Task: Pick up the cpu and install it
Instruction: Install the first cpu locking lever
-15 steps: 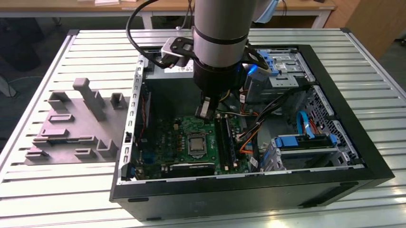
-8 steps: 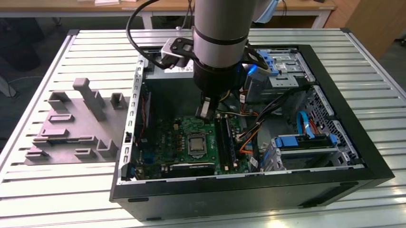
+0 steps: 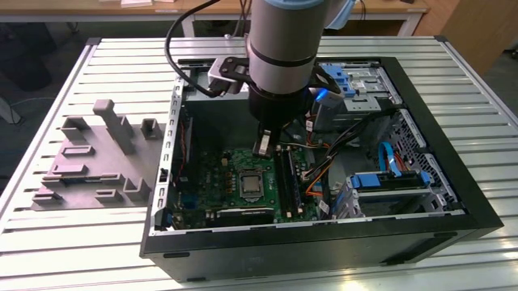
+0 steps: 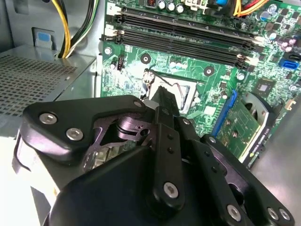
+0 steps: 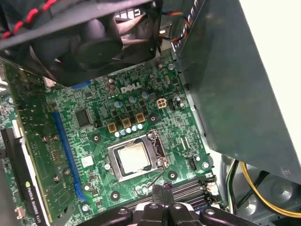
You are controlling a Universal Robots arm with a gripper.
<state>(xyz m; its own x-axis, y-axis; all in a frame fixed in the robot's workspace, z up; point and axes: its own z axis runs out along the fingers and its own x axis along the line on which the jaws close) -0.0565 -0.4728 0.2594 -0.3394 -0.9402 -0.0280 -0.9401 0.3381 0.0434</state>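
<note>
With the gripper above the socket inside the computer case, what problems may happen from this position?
1. The cpu already lies in the socket, whose frame lies flat around it; any contact from the gripper could damage it.
2. The gripper hangs close over the memory slots beside the socket, so a sideways drift might strike them.
3. Loose cables run near the arm and may snag.

The black gripper (image 4: 162, 101) fills the near part of the second wrist view, its fingers (image 4: 164, 106) pressed together and reaching toward the metal-framed socket (image 4: 181, 92) on the green circuit board (image 4: 211, 61). Beyond the socket run long black memory slots (image 4: 183, 35). Yellow cables (image 4: 63, 28) hang beside a perforated grey metal panel (image 4: 33, 80).
</note>
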